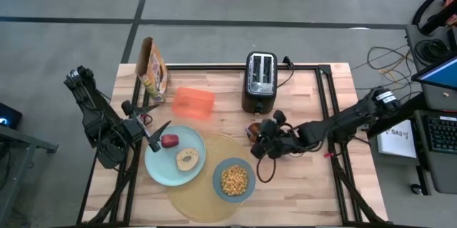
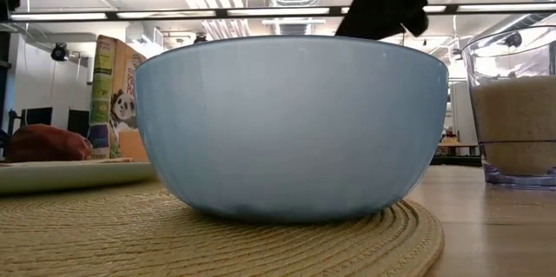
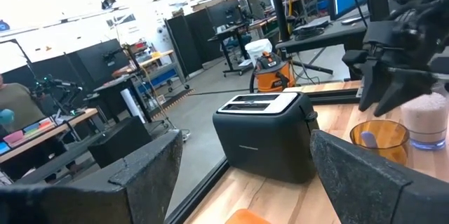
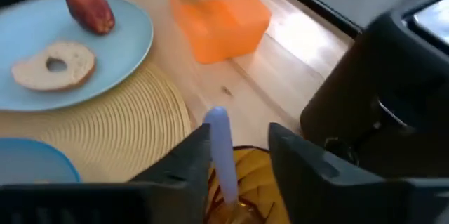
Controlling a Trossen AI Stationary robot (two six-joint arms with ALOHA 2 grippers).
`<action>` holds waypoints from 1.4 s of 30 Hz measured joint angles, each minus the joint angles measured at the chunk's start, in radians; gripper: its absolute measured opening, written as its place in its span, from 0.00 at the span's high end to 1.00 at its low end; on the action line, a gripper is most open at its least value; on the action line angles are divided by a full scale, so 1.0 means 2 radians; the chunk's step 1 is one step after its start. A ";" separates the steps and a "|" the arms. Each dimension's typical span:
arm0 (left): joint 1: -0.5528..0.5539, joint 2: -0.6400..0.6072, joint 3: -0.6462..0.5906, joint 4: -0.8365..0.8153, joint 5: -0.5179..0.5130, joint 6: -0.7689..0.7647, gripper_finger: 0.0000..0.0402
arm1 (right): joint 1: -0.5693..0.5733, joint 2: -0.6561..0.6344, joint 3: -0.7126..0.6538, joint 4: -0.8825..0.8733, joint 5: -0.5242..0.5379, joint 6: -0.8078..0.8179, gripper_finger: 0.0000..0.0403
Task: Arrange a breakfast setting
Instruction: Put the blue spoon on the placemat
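A pale blue plate [image 1: 175,158] holds a red apple [image 1: 169,141] and a bagel [image 1: 188,159]; its right part rests on the round tan placemat [image 1: 203,189]. A smaller blue bowl [image 1: 234,179] of yellow cereal [image 1: 234,179] stands on the mat. My right gripper [image 4: 238,136] is open over an amber cup [image 4: 245,175], its fingers on either side of the spoon's pale handle [image 4: 219,140], which stands up out of the cup. My left gripper [image 1: 151,134] is open and empty above the plate's left edge. My right gripper comes at the spoon's handle [image 4: 220,129] slanting down from the table's right side. The handle stands upright in the cup, close beside one finger [image 4: 193,154] and apart from the other. I cannot tell whether that finger touches it.
A black toaster [image 1: 259,81] stands at the far edge, just behind the cup. An orange box [image 1: 193,103] lies left of it, and a cereal box [image 1: 153,71] stands at the far left. A glass of pale grains [image 2: 512,121] stands near the cup.
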 joint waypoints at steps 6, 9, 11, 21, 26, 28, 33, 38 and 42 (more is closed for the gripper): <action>0.000 0.000 0.000 0.000 0.000 0.000 0.27 | -0.002 0.048 0.032 -0.002 0.009 -0.063 0.50; 0.000 0.000 0.000 0.000 0.000 0.000 0.27 | -0.005 0.071 0.043 -0.002 0.022 -0.071 0.45; 0.000 0.000 0.000 0.000 0.000 0.000 0.27 | -0.009 0.085 0.050 -0.001 0.040 -0.066 0.44; 0.000 0.001 0.000 0.000 0.000 0.001 0.27 | -0.017 0.108 0.070 -0.017 0.049 -0.062 0.55; 0.000 0.001 0.000 0.000 0.000 0.001 0.27 | -0.017 0.105 0.070 -0.016 0.049 -0.062 0.65; 0.000 0.001 0.000 0.000 0.000 0.001 0.27 | -0.017 0.105 0.070 -0.016 0.046 -0.062 0.70; 0.000 0.001 0.000 0.000 0.000 0.001 0.27 | -0.017 0.106 0.069 -0.016 0.038 -0.062 0.80; 0.000 0.001 0.000 0.000 0.000 0.001 0.27 | -0.017 0.105 0.070 -0.016 0.032 -0.062 0.88; 0.000 0.001 0.000 0.000 0.000 0.001 0.27 | -0.017 0.105 0.069 -0.020 0.032 -0.063 0.91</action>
